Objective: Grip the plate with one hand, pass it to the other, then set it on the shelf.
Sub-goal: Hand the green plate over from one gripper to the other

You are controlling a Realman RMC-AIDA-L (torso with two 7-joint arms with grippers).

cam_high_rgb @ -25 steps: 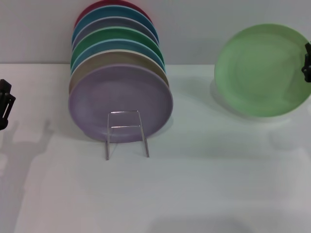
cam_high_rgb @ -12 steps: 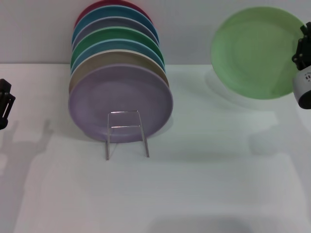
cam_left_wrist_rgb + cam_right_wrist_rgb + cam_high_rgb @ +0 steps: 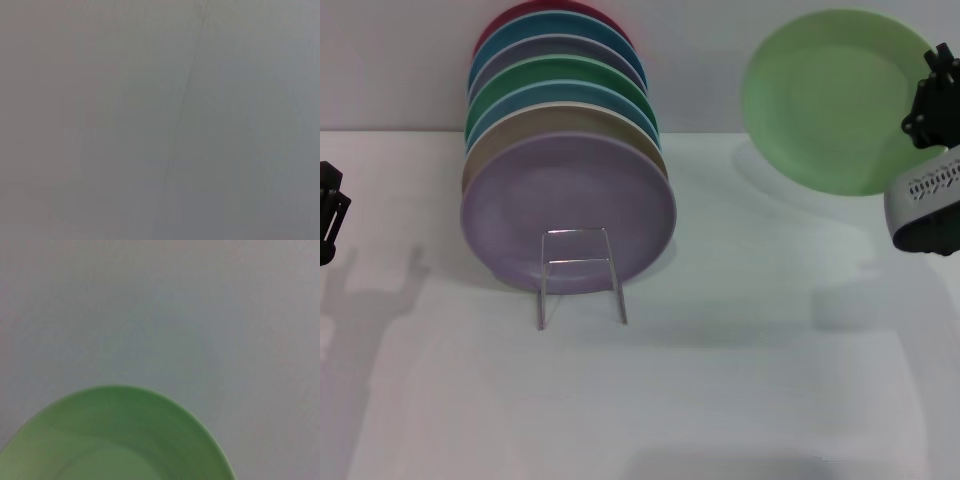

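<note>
The pale mint-green plate (image 3: 832,100) hangs in the air at the upper right of the head view, tilted up on edge above the table. My right gripper (image 3: 930,100) is shut on the plate's right rim, with its silvery wrist below. The right wrist view shows part of the plate (image 3: 115,440) against the white table. The wire shelf (image 3: 578,272) stands left of centre, holding a row of upright plates. At the far left edge my left gripper (image 3: 330,212) stays low and idle.
Several coloured plates stand in the shelf, a lavender plate (image 3: 568,212) at the front and a darker green plate (image 3: 560,85) further back. The white table (image 3: 720,380) stretches in front. A pale wall rises behind.
My right gripper has lifted the mint-green plate higher and carried it a little to the left. The left gripper has not moved.
</note>
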